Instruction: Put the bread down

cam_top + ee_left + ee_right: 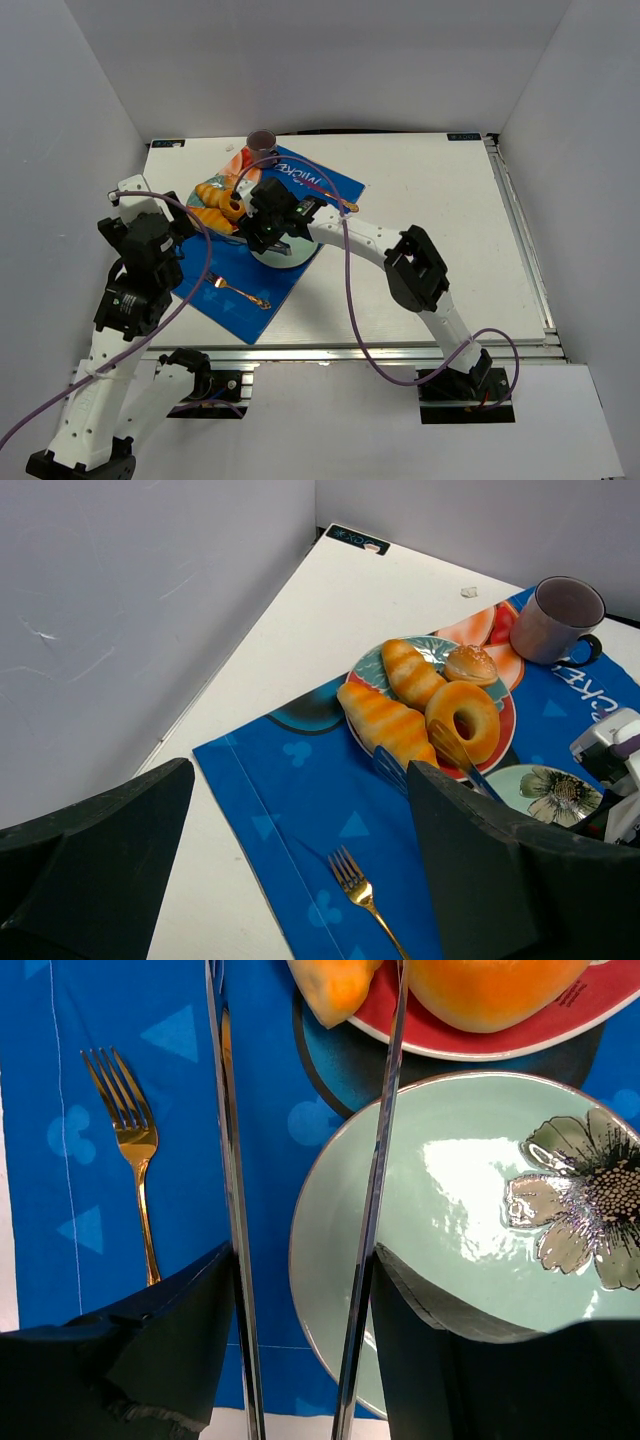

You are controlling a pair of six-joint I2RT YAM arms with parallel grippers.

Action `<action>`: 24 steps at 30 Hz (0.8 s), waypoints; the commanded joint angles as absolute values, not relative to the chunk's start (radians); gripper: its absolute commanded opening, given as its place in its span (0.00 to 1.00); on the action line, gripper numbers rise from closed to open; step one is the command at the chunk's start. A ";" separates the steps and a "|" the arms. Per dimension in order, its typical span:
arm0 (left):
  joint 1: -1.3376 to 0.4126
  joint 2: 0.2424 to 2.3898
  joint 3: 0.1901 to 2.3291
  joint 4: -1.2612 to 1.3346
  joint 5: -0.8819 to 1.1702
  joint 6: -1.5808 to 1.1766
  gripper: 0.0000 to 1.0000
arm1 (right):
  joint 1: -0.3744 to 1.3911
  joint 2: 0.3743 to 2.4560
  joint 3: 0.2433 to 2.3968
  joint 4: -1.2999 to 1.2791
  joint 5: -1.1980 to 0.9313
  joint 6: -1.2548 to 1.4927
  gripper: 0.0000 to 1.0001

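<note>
The bread (385, 720), a golden ridged croissant, lies on the red plate (503, 742) beside a similar pastry (412, 672), a yellow doughnut (440, 712) and a small bun (470, 665). My right gripper (305, 1260) is shut on metal tongs (225, 1160), whose two open blades point at the bread's near end (335, 985) and straddle it. In the top view the right gripper (270, 225) sits just right of the bread (215, 213). My left gripper (300, 770) is open and empty above the blue mat (290, 790), left of the plates.
A pale green flowered plate (470, 1210) lies empty under my right gripper, next to the red plate. A gold fork (355, 885) lies on the mat's near part. A grey mug (560, 620) stands behind the plates. White walls enclose the table.
</note>
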State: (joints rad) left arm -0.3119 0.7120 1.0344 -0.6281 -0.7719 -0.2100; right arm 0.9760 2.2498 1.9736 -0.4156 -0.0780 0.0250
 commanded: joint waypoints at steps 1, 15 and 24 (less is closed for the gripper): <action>-0.314 0.709 1.026 -0.623 -0.784 -0.206 0.98 | 0.971 2.258 2.025 -0.385 -0.072 0.012 0.60; -0.314 0.703 1.023 -0.621 -0.787 -0.202 0.98 | 0.971 2.278 2.075 -0.434 -0.074 0.012 0.18; -0.314 0.704 1.037 -0.615 -0.787 -0.201 0.98 | 0.973 2.165 2.037 -0.413 -0.120 0.061 0.00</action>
State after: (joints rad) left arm -0.3119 0.7116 1.0237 -0.6212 -0.7757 -0.2070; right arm 0.9752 2.2833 2.0254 -0.4473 -0.0799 0.0399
